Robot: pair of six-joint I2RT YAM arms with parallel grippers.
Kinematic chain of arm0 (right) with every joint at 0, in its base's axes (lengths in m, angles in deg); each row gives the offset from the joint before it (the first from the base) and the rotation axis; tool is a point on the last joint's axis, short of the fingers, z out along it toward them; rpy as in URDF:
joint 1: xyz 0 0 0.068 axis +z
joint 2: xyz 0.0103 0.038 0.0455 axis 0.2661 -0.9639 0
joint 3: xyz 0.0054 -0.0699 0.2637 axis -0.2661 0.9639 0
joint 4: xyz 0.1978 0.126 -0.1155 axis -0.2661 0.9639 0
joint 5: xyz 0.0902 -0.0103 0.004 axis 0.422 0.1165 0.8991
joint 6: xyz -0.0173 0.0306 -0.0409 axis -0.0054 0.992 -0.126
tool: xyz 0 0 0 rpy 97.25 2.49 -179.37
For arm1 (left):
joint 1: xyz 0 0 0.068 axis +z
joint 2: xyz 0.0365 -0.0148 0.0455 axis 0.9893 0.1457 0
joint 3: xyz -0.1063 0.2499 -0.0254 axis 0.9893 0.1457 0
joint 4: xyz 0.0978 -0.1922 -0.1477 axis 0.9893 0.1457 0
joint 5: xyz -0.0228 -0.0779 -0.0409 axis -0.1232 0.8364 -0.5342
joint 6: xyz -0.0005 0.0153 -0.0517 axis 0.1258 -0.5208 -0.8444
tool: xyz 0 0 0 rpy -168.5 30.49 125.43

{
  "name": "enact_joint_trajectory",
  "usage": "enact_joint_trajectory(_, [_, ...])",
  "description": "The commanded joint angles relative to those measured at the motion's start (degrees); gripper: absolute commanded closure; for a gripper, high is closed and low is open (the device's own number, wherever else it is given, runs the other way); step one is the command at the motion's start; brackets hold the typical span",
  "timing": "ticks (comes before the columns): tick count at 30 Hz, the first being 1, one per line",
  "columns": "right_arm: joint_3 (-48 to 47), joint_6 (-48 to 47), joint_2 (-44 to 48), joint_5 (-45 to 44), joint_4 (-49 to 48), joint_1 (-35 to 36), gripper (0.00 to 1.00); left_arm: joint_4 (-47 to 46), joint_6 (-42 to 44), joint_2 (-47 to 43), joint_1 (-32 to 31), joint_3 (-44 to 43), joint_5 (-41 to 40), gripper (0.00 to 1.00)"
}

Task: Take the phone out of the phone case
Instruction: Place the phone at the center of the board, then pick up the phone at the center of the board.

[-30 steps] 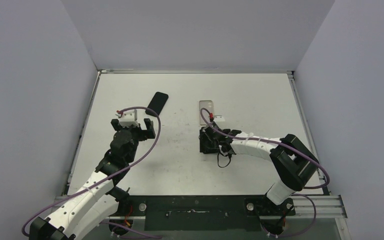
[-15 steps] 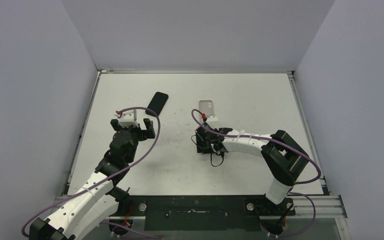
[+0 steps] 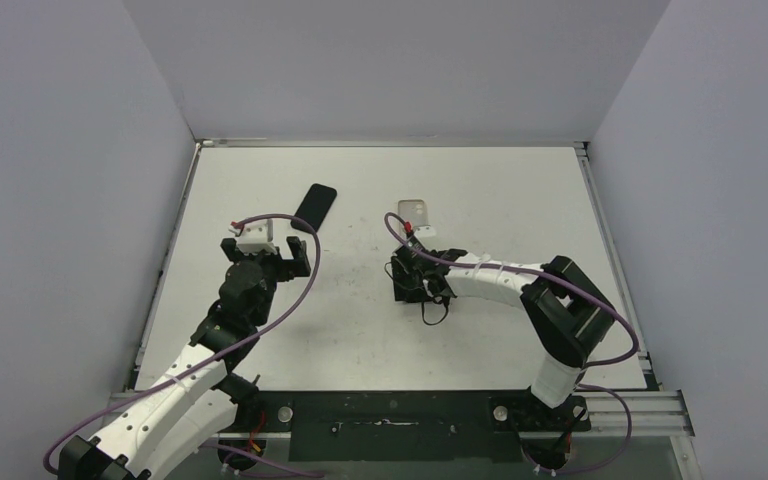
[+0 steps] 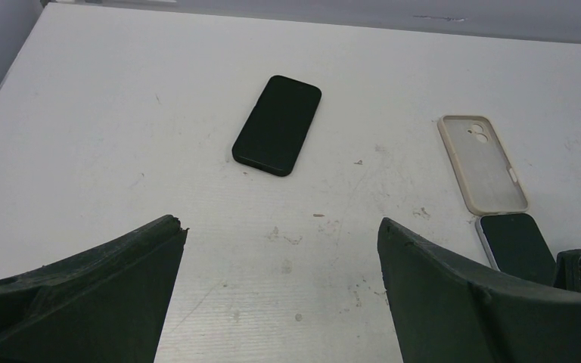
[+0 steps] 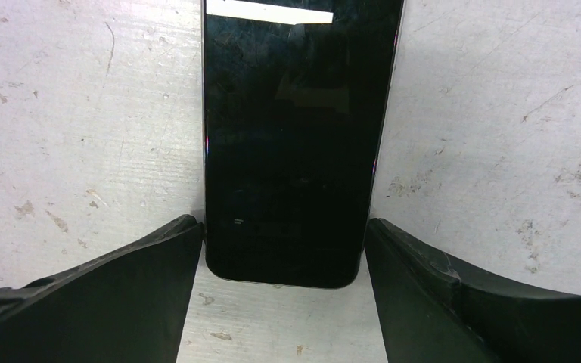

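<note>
Right tool (image 5: 281, 234) straddles the phone (image 5: 295, 136), top cropped.

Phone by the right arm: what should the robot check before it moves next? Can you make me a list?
1. Case empty: ok, nothing is inside it.
2. Phone out of the case: ok, it lies on the table at the case's near end.
3. Right end effector around the phone: ok, one finger on each side.
4. Squeezing the phone: cannot tell.
5. Left end effector free: ok, open and holding nothing.
6. Other black phone out of the way: ok, it lies apart from both.
</note>
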Motion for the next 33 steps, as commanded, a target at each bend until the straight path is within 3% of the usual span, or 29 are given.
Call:
enact_joint_trajectory(1, [-1.1,-0.9,0.3,0.7,0.2,-0.7,0.20,-3.3,-0.4,0.0,0.4,-0.3,0.7,0.03])
enact_joint_trajectory(11, [1.7,-7.5,18.9,6.0,-3.8,-5.8,0.00,0.0,0.0,6.0,1.4,-4.1,6.3,0.03])
enact_joint_trajectory(22, [14.0,-13.2,41.3,13.2,-11.6,-22.2,0.00,8.0,3.8,26.0,5.5,-19.4,17.3,0.03])
enact_joint_trajectory(33, [18.5,-14.5,52.7,11.5,-12.3,-24.7,0.00,14.2,11.4,50.8,11.4,-39.2,23.3,0.03])
